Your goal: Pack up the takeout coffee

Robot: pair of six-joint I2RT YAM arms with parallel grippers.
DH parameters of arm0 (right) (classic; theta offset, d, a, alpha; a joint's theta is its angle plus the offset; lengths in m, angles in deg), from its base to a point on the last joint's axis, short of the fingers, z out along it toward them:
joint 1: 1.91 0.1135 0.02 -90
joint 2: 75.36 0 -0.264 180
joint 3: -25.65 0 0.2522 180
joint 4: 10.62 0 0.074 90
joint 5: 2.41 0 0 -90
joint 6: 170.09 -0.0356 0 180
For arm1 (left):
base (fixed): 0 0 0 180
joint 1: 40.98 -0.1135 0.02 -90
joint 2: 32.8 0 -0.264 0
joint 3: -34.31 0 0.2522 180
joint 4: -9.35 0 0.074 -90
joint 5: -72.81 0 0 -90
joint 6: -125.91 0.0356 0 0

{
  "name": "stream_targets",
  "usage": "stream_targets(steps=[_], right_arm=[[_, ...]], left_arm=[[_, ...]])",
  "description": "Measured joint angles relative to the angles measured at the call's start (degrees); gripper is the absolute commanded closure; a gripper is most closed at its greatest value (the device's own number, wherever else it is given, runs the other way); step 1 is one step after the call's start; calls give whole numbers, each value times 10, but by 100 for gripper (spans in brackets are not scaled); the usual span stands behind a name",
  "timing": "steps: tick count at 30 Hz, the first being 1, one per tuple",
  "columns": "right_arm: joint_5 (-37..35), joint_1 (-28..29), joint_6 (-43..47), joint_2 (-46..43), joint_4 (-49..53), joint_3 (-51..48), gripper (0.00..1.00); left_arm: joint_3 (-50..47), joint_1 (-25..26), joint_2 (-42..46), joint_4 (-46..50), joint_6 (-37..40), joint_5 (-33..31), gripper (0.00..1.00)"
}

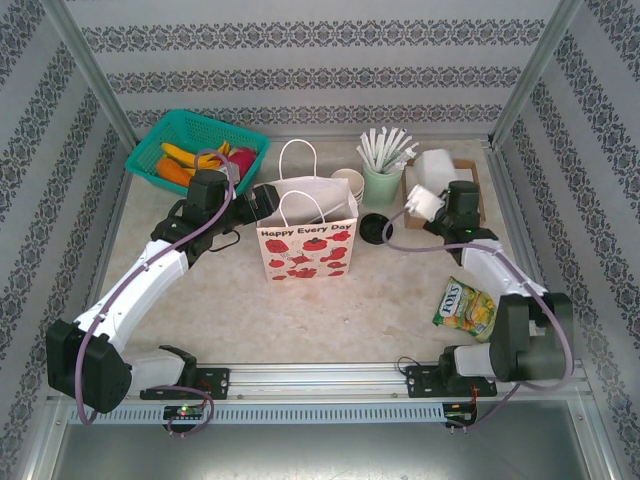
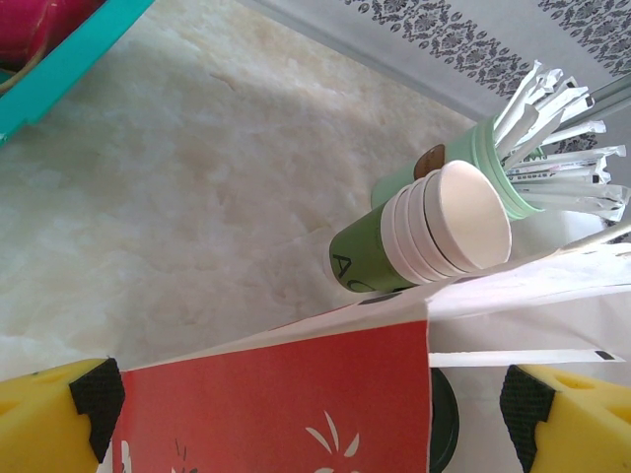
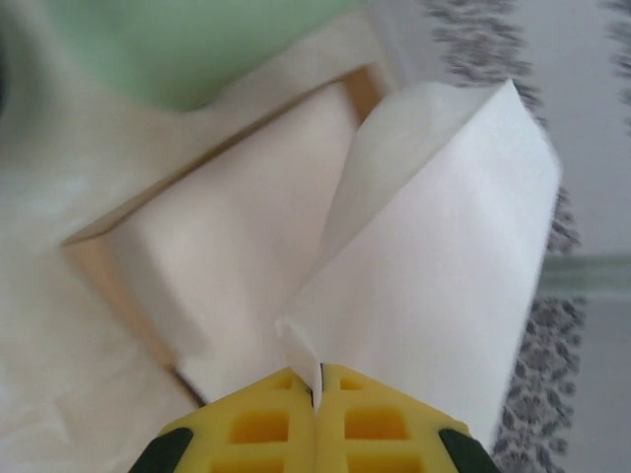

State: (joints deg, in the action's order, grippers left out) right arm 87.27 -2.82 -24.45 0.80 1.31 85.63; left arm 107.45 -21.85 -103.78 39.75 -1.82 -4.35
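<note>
**Takeout coffee.** A small dark green paper cup (image 2: 357, 264), with white paper cups (image 2: 454, 225) nested in its mouth, stands at 1 o'clock behind the white paper bag printed with red flowers (image 1: 308, 245). The pale mint cup of wrapped straws (image 2: 493, 158) is just beside it, at its 2 o'clock. The left gripper (image 2: 315, 414) is spread wide over the bag's rim. The right gripper (image 3: 315, 392) is pressed together, pinching a white paper napkin (image 3: 434, 256). The green cup is probably light, thin-walled and easily crushed, so grasp it gently across the mid-wall, below the nested stack.
</note>
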Motion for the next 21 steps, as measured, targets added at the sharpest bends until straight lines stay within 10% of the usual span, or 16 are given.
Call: stream_targets(steps=[11, 21], right_arm=[[137, -158, -461, -87, 25, 121, 100], [301, -155, -612, -124, 82, 161, 100]], left_arm=[[48, 0, 4, 9, 38, -1, 0], [111, 0, 18, 22, 120, -4, 0]])
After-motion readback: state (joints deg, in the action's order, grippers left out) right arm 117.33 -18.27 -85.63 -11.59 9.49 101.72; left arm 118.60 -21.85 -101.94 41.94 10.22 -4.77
